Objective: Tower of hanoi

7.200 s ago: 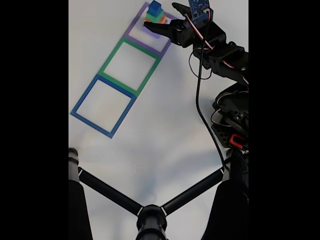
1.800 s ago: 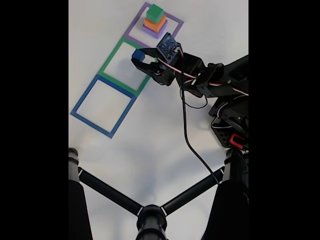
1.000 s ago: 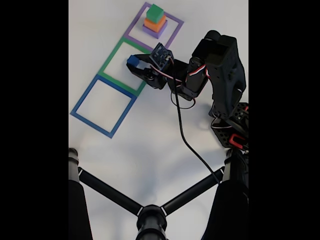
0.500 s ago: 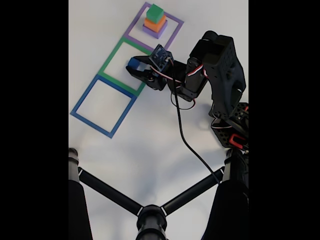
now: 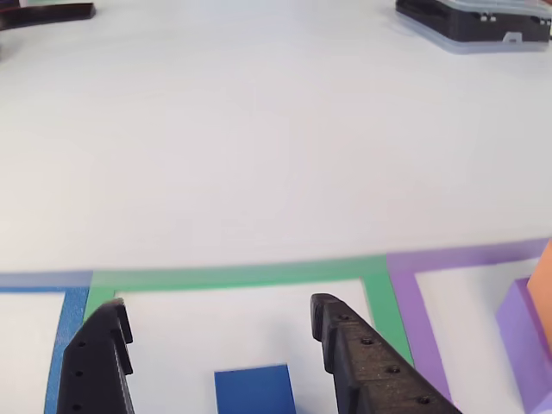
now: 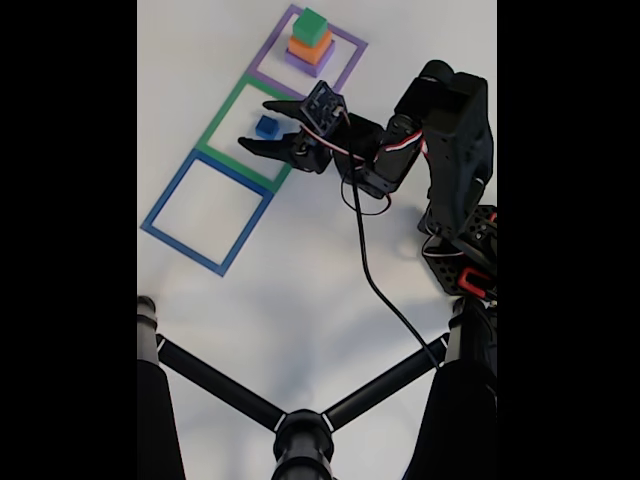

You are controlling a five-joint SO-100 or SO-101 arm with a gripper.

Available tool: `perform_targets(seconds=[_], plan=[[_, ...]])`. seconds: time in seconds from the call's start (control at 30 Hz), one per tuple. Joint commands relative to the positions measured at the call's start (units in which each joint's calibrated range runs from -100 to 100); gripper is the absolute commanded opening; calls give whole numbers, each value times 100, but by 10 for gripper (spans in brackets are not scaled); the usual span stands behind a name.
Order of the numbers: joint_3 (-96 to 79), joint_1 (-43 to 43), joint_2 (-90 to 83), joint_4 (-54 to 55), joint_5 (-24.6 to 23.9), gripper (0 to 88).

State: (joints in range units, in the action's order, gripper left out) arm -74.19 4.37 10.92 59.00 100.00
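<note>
A small blue cube [image 6: 266, 127] rests on the table inside the green tape square [image 6: 226, 111], the middle of three squares. My gripper [image 6: 255, 125] is open, one finger on each side of the cube and neither touching it. In the other view the blue cube [image 5: 254, 390] lies low between the two black fingers [image 5: 354, 354], with the gripper [image 5: 220, 304] spread wide over the green square [image 5: 250, 274]. Inside the purple square [image 6: 347, 62] stands a stack: a green cube [image 6: 310, 26] on an orange block [image 6: 311, 45] on a purple block [image 6: 302, 62].
The blue tape square [image 6: 165, 205] adjoins the green one and holds nothing. Black tripod legs [image 6: 225, 392] cross the bottom of the fixed view, and a black cable [image 6: 372, 280] trails from the arm. A dark case [image 5: 474, 21] sits at the far table edge.
The gripper carried the blue cube from the stack to the green square, lowered it and opened. The cube now sits free on the table.
</note>
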Motion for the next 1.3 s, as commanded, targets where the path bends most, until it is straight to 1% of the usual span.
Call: perform_targets(seconds=[0.0, 0.07, 0.23, 0.3, 0.47, 0.53, 0.6, 0.7, 0.9, 1.03, 1.27], plan=[[-73, 138, -1941, -1356, 0, 206], [27, 237, -2790, -2473, 0, 172], [627, 527, -4649, -5645, 0, 32], [872, 664, -5282, -6819, 0, 1], [1863, 1122, -6388, -9636, 0, 0], [2544, 1305, -6532, -10720, 0, 0], [3271, 1496, -6524, -11578, 0, 0], [4216, 1785, -6476, -12549, 0, 0], [5979, 2319, -6140, -13974, 0, 0], [6797, 2639, -5939, -14621, 0, 0], [7606, 2845, -5771, -15180, 0, 0]])
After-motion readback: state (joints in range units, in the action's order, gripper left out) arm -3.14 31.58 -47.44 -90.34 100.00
